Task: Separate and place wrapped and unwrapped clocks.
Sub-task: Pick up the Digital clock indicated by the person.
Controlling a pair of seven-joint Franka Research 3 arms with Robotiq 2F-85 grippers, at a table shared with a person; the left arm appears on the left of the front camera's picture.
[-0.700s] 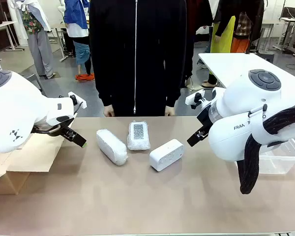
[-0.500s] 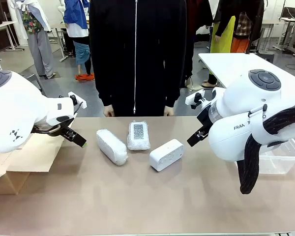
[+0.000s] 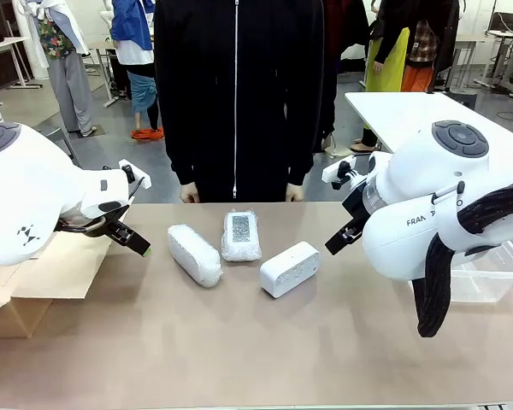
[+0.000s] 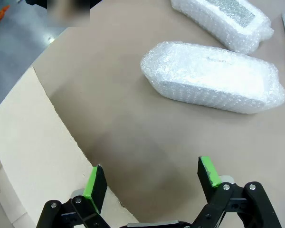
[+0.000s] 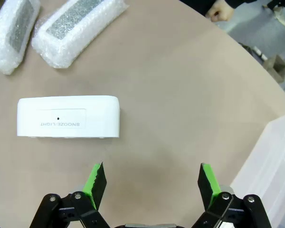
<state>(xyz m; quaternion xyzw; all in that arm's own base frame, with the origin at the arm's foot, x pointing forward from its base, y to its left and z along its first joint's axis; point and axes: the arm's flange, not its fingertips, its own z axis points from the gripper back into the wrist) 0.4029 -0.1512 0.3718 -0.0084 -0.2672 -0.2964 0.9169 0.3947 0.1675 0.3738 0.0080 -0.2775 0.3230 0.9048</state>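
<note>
Three clocks lie mid-table. One bubble-wrapped clock (image 3: 194, 254) (image 4: 211, 78) (image 5: 13, 34) lies at the left, a second wrapped clock (image 3: 240, 236) (image 4: 221, 19) (image 5: 76, 26) behind it, and the bare white unwrapped clock (image 3: 290, 268) (image 5: 69, 118) at the right. My left gripper (image 3: 135, 242) (image 4: 152, 178) hovers open over the table's left part, short of the nearest wrapped clock, holding nothing. My right gripper (image 3: 342, 237) (image 5: 152, 183) is open and empty, to the right of the unwrapped clock.
A cardboard box (image 3: 34, 282) (image 4: 33, 161) sits at the table's left edge under my left arm. A clear plastic bin (image 3: 487, 273) (image 5: 275, 161) stands at the right. A person in black (image 3: 237, 94) stands at the far side, hands (image 3: 189, 195) at the table edge.
</note>
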